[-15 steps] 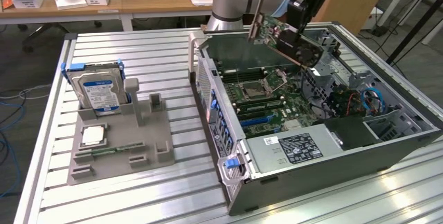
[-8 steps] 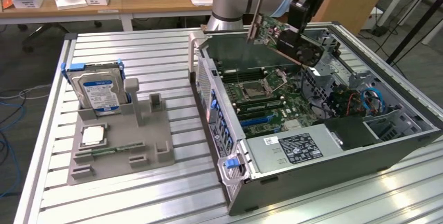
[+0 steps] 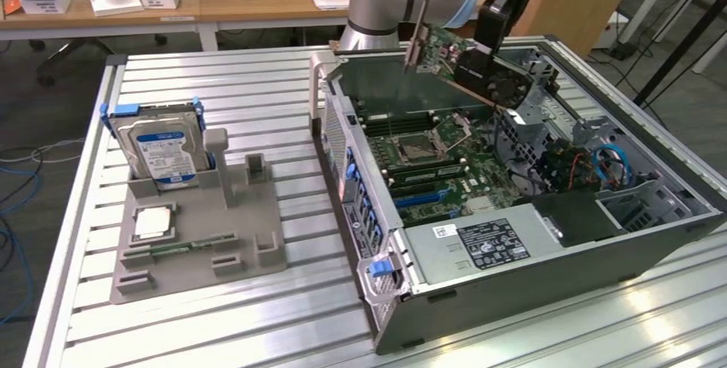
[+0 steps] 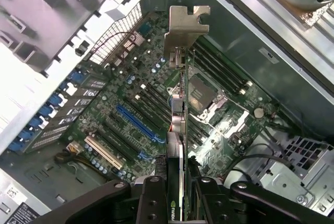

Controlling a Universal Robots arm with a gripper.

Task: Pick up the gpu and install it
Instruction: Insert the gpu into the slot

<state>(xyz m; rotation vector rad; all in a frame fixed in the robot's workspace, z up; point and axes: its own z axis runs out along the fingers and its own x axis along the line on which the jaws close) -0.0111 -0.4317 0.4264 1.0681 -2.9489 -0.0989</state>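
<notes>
The gpu, a flat card with a black fan side and a narrow silver bracket, hangs tilted in the air above the back of the open computer case. My gripper is shut on it from above, near the middle of its upper edge. In the wrist view the gpu runs edge-on out from between my black fingers, with its bracket at the far end. Under it lies the green motherboard with a long blue slot and a white slot.
A grey fixture on the slatted table holds a blue-labelled hard drive, a processor and a green memory stick. Inside the case sit the power supply, the CPU socket and cables. Desks stand behind.
</notes>
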